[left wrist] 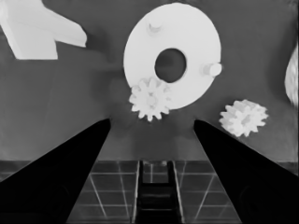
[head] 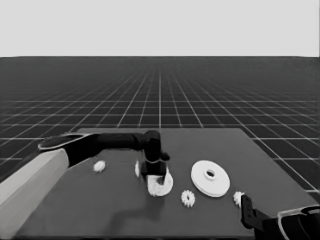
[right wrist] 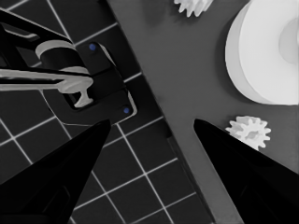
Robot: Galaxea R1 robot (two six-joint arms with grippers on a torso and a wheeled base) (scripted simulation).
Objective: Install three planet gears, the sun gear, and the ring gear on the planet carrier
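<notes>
Left gripper (head: 155, 176) centre frame over smaller round part (head: 161, 184), fingers apart, empty. One gear (left wrist: 150, 98) seated on peg; two pegs bare. Larger round part (head: 210, 178) right of centre. Right gripper (head: 245, 210) parked lower right, spread. Advice: fetch loose gear (left wrist: 243, 117), align bore over peg, lower vertically.

You see matt, plastic-looking white on every part: the smaller round part (left wrist: 187, 37) has a flat, smooth face, and the gear (left wrist: 150, 98) at its rim shows crisp, unpolished teeth. At three o'clock from it in the head view, the larger round part (head: 210, 178) looks equally chalky, with a smooth stepped top. The table (head: 120, 210) is a dark, dull, even surface without gloss. The left gripper (left wrist: 152, 122) has flat black, unreflective fingers (left wrist: 70, 168); the right gripper (right wrist: 152, 122) looks alike.
</notes>
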